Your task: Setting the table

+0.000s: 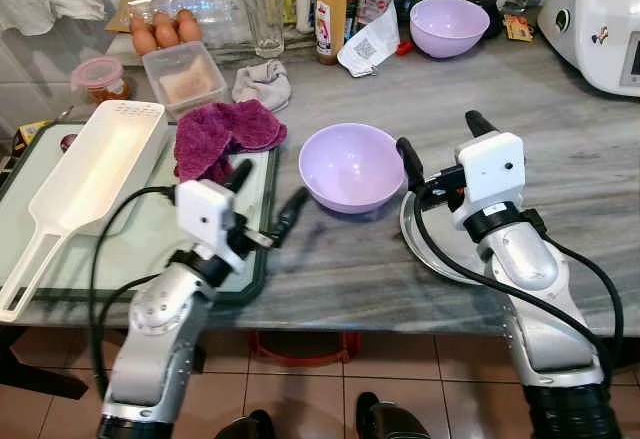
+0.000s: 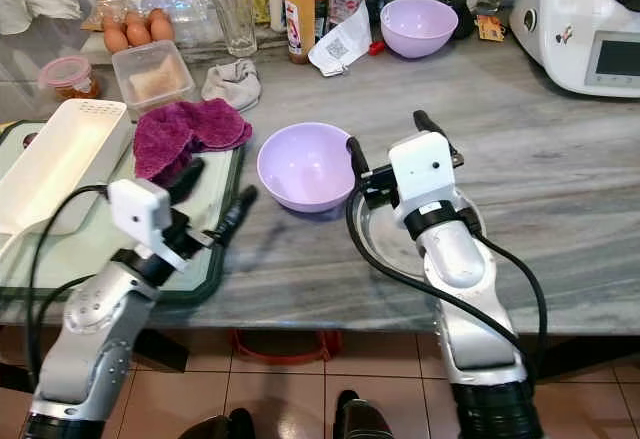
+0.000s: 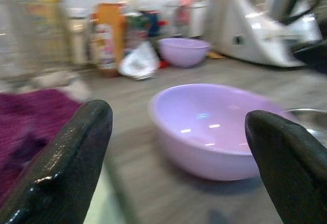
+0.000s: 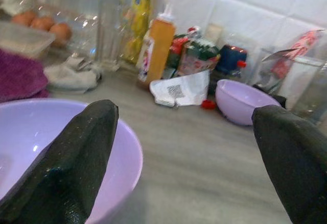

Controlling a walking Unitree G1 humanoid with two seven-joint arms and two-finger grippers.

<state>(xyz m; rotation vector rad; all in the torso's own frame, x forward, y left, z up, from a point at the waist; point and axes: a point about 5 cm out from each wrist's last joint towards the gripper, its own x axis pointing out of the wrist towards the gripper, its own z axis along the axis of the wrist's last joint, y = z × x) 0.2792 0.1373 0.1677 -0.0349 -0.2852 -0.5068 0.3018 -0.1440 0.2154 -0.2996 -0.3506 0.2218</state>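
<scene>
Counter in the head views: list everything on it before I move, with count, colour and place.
Bowls: 2, lilac; one at centre front, one at the back.
Plate: 1, metal, right of the front bowl, under the right arm.
Cloth: 1, purple, left of the front bowl.
Tray: 1, pale green, far left.
Scoop: 1, white, on the tray.
Tub: 1, clear, behind the cloth.
Rag: 1, grey, right of the tub.
Eggs: about six, brown, back left.
Glass: 1, clear, back.
Bottle: 1, orange, back.
Appliance: 1, white, back right.
Left gripper: open, by the tray's right edge.
Right gripper: open, above the plate.
</scene>
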